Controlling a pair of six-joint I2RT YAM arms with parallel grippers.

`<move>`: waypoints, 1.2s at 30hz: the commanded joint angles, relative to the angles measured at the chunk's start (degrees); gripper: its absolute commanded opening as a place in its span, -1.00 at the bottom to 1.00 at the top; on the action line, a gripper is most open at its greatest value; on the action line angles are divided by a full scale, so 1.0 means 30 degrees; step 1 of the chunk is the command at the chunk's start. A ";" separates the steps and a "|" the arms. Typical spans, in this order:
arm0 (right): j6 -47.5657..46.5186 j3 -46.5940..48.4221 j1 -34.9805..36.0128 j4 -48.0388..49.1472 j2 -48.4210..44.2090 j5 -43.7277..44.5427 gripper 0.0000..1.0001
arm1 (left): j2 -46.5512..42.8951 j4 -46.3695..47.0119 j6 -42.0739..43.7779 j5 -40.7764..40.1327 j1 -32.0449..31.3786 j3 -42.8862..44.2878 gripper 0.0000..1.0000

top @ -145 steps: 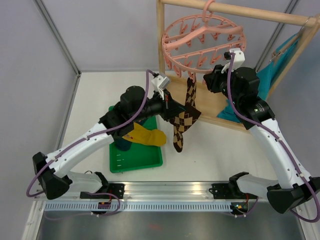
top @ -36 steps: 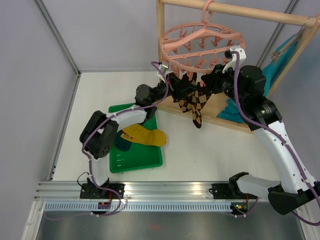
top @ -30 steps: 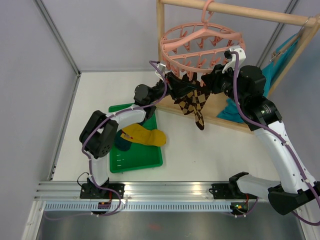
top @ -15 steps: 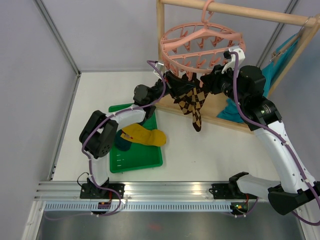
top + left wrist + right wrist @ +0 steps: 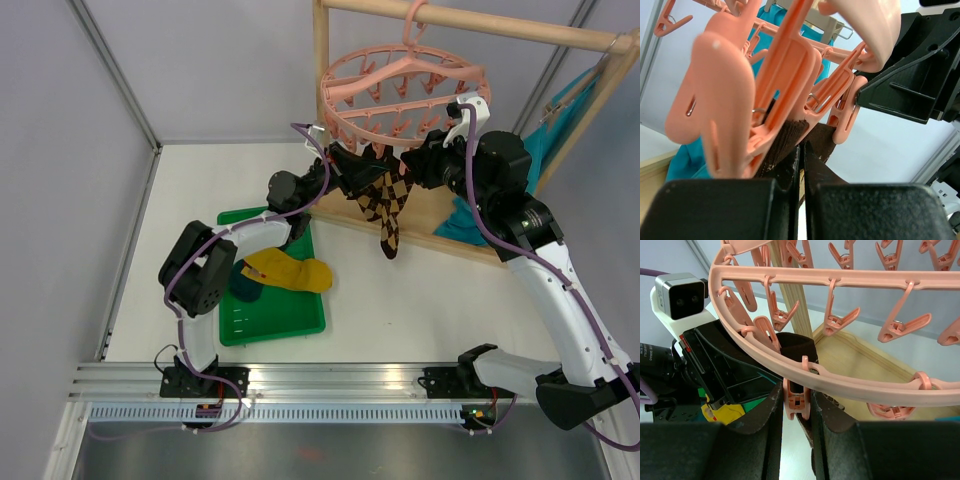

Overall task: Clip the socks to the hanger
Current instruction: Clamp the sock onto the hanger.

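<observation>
The round pink hanger (image 5: 405,95) hangs from the wooden rack. My left gripper (image 5: 350,172) is shut on the brown cuff of an argyle sock (image 5: 386,208), holding it up just under the ring; the sock's foot dangles below. In the left wrist view the cuff (image 5: 790,142) sits among the pink clips, pinched at my left gripper (image 5: 801,150). My right gripper (image 5: 796,390) is shut on one pink clip (image 5: 796,404) under the ring (image 5: 865,385), with the cuff (image 5: 797,345) right behind it. A mustard-yellow sock (image 5: 290,270) and a dark teal sock (image 5: 245,285) lie in the tray.
A green tray (image 5: 275,335) sits on the white table at the left. The wooden rack post (image 5: 322,90) stands just behind my left gripper. A large teal cloth (image 5: 545,140) hangs at the right behind the right arm.
My left gripper has moved level toward the hanger's ring, holding the argyle sock. In the last second it stayed almost still and the sock's foot swung to hang straighter.
</observation>
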 commanded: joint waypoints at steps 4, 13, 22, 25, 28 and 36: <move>-0.0412 -0.0215 0.0036 0.0713 -0.0377 -0.0057 -0.99 | -0.0227 0.2558 -0.0846 -0.0466 -0.0016 0.0212 -0.95; -0.0442 -0.0303 0.0036 0.0684 -0.0465 0.0032 -0.99 | -0.0402 0.2735 -0.1081 -0.0495 -0.0133 0.0300 -0.95; -0.0324 -0.0391 0.0036 0.0742 -0.0816 0.0149 -0.33 | -0.0344 0.2354 -0.1081 -0.0407 -0.0163 0.0329 -0.95; -0.0353 -0.0274 0.0036 0.0684 -0.0963 0.0149 -0.04 | -0.0373 0.2149 -0.1052 -0.0261 -0.0192 0.0359 -0.85; -0.0324 -0.0157 0.0036 0.0596 -0.1022 0.0120 0.17 | -0.0519 0.2003 -0.0964 -0.0202 -0.0192 0.0242 -0.77; -0.0266 -0.0069 0.0065 0.0361 -0.0934 0.0061 0.30 | -0.0871 0.1592 -0.0787 -0.0115 -0.0222 0.0212 -0.73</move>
